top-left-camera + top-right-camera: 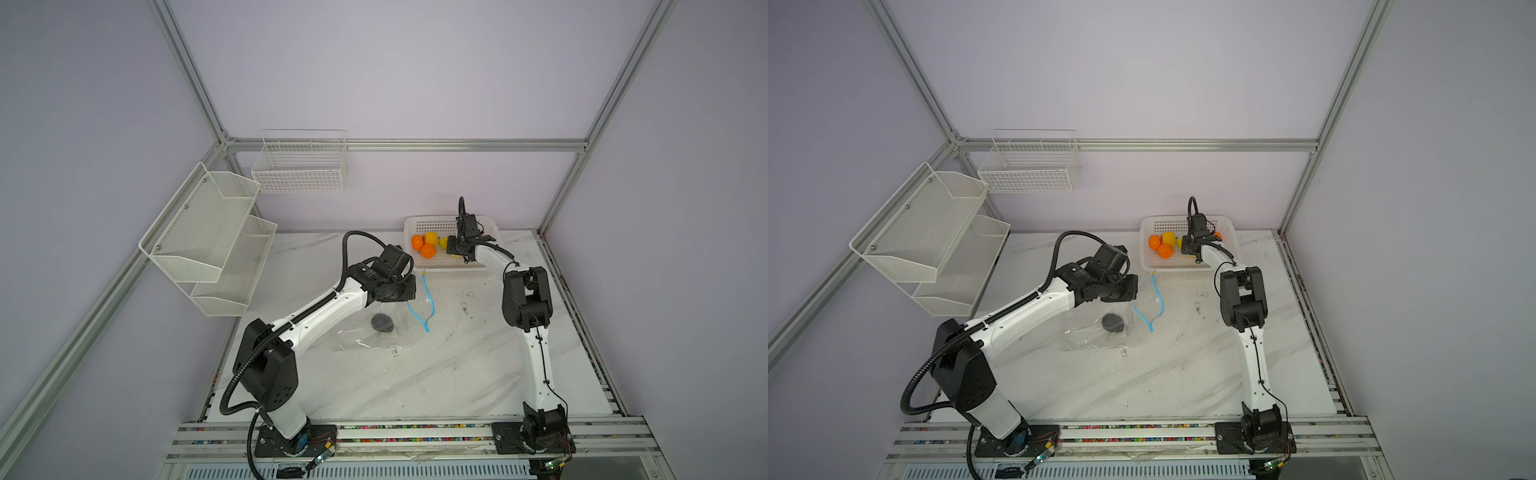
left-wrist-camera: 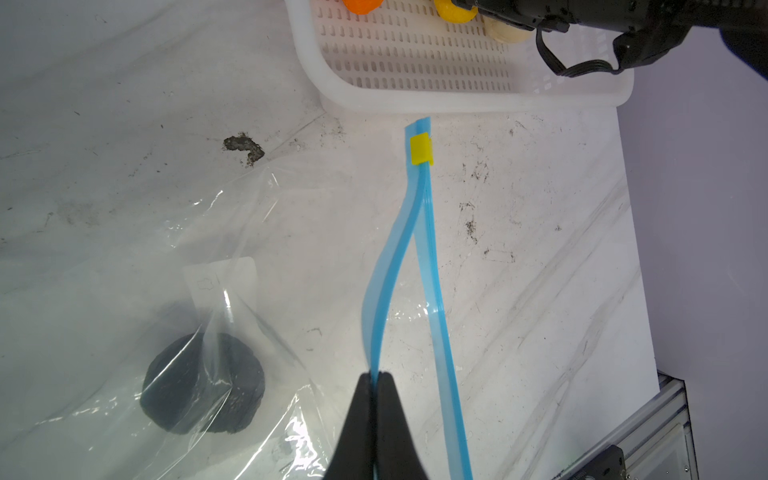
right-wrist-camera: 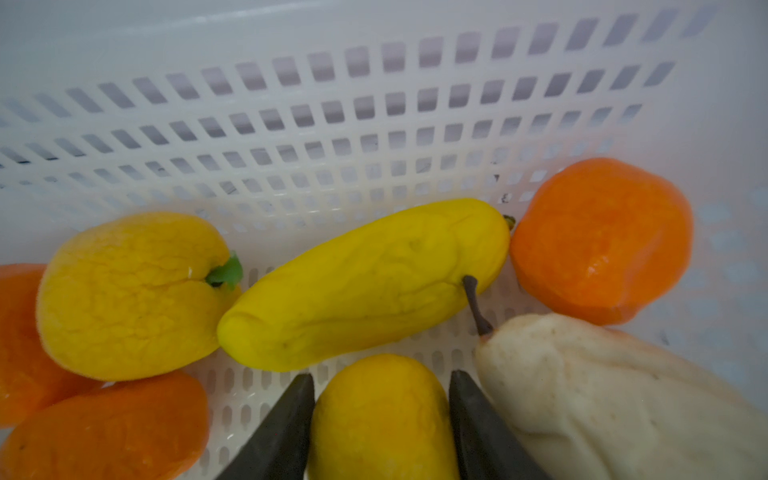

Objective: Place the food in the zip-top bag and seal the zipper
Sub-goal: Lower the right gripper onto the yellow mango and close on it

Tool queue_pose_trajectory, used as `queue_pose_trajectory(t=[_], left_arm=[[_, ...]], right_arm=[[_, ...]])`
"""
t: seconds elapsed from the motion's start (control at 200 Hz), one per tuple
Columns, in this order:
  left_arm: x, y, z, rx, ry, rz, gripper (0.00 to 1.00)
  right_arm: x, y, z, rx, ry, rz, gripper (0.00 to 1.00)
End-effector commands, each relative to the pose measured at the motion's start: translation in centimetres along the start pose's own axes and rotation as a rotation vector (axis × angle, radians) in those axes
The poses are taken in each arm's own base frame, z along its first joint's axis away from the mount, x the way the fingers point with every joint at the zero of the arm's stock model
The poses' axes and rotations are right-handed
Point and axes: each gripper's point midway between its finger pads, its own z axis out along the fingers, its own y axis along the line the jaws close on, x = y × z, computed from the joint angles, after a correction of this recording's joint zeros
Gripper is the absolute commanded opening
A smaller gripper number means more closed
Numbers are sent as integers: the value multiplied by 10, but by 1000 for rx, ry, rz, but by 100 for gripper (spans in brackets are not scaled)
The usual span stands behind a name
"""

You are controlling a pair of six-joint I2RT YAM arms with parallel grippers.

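Right wrist view: right gripper (image 3: pixel 382 374) half open around a yellow fruit (image 3: pixel 380 419) in the basket (image 3: pixel 374 124); grip not sure. Close softly, lift straight. Left gripper (image 2: pixel 377 374), shut, holds the zipper (image 2: pixel 424 232) of the bag (image 2: pixel 232 216).

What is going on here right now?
The left fingers are shut on one lip of the blue zipper, keeping the clear bag open; a dark lump already lies inside. The right fingers straddle a small yellow fruit in the white basket; whether they grip it is unclear.
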Motion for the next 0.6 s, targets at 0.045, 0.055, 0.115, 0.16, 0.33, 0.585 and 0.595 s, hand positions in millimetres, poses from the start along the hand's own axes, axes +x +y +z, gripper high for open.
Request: queue_pose_trajectory(t=[0.045, 0.055, 0.115, 0.16, 0.33, 0.585, 0.595], left_arm=[[-18, -15, -12, 45, -44, 25, 0], [-17, -15, -11, 45, -43, 25, 0], [-17, -15, -12, 45, -44, 25, 0], [-17, -15, -11, 43, -42, 24, 0], [-17, -15, -15, 46, -47, 24, 0], [-16, -13, -16, 44, -48, 18, 0], [-16, -13, -16, 44, -48, 17, 0]], right_arm=[[-8, -2, -8, 2, -9, -3, 52], [-9, -2, -8, 2, -10, -4, 52], [-12, -2, -12, 2, -17, -5, 52], [-14, -3, -15, 3, -23, -5, 52], [-23, -2, -27, -2, -43, -8, 52], [-37, 0, -51, -21, -80, -2, 52], [-37, 0, -52, -22, -81, -1, 52]])
